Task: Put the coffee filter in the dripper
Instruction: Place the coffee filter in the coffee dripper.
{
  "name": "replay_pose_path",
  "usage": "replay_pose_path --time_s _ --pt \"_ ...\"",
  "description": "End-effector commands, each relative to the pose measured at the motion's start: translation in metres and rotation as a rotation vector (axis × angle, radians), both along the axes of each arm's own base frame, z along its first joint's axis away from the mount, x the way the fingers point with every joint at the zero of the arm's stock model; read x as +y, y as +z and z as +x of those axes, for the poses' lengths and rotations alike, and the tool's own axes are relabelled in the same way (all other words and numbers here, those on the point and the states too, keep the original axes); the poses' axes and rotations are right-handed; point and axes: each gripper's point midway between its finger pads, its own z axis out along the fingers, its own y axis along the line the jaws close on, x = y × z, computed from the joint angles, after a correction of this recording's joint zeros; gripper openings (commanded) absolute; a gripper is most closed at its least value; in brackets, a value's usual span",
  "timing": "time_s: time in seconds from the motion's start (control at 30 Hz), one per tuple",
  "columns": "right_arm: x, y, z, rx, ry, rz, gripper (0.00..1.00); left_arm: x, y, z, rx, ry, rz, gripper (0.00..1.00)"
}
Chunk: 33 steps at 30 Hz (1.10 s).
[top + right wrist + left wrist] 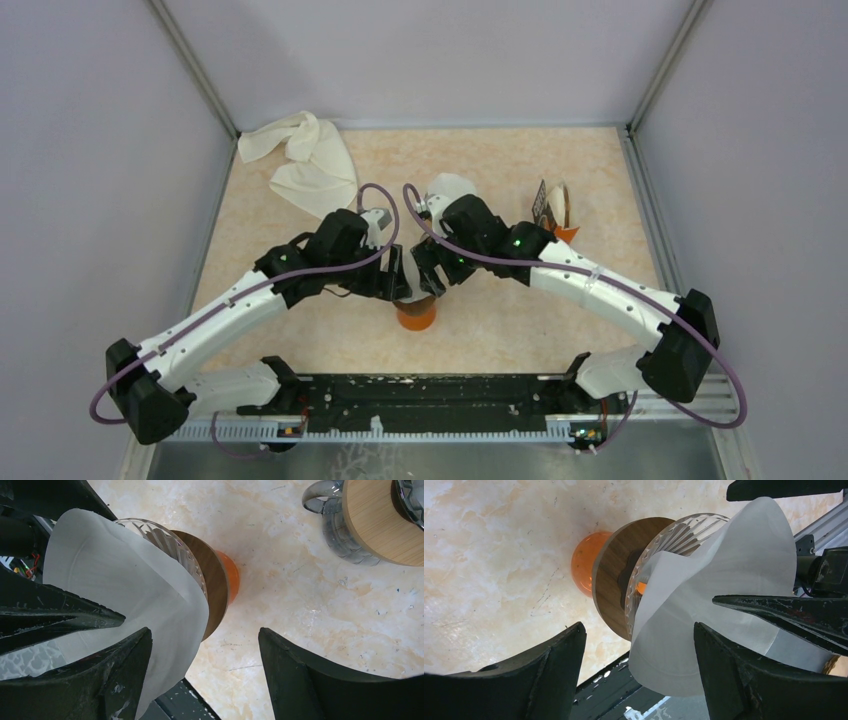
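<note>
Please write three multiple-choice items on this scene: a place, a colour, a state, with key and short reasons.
1. Where does the crumpled white cloth lie? A) far left corner of the beige table B) near right corner C) centre
2. What colour is the cup under the ribbed glass dripper? A) blue B) orange C) green
3. The white paper filter is: A) flat on the table B) under the cloth C) standing in the dripper
Key: 1A, seen in the top view; 2B, orange in both wrist views; 3C, it rises from the glass.
</note>
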Motion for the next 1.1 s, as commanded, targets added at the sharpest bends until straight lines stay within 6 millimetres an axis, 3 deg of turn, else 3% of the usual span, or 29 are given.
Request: replay_pose_path --time_s 0.0,0.63,1.07 --pt "0.005 0.021 0.011 -0.064 -0.013 0.058 0.78 0.002 0.002 0.004 -0.026 0.004 0.002 0.84" --pt "0.006 0.05 0.021 -0.137 -0.068 0.131 0.8 0.002 0.02 0.012 -0.083 0.047 -0.043 0.88" --pt "0.001 0.071 0.03 -0.209 -0.119 0.176 0.82 0.006 0.043 0.023 -0.16 0.105 -0.088 0.92"
